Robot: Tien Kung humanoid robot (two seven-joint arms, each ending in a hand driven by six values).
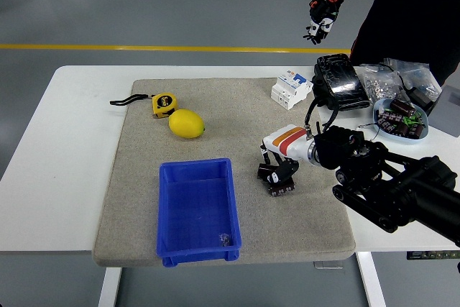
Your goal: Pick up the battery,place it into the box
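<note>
A small dark battery (279, 185) lies on the grey mat (230, 116), just right of the blue box (195, 206). My right hand (275, 172), black-fingered with a white and orange wrist, reaches in from the right and sits on top of it. The fingers are curled down around the battery, which still touches the mat. Most of the battery is hidden under them. The box stands open near the mat's front edge, with a tiny shiny item (224, 237) in its near right corner. No left arm shows.
On the mat's far left lie a yellow tape measure (164, 104) and a lemon (187, 124). A white breaker (291, 89), black pouch (339, 82), parts bags (384, 83) and a bowl of capacitors (400, 120) crowd the far right. A person's gloved hand (321, 18) hangs above them.
</note>
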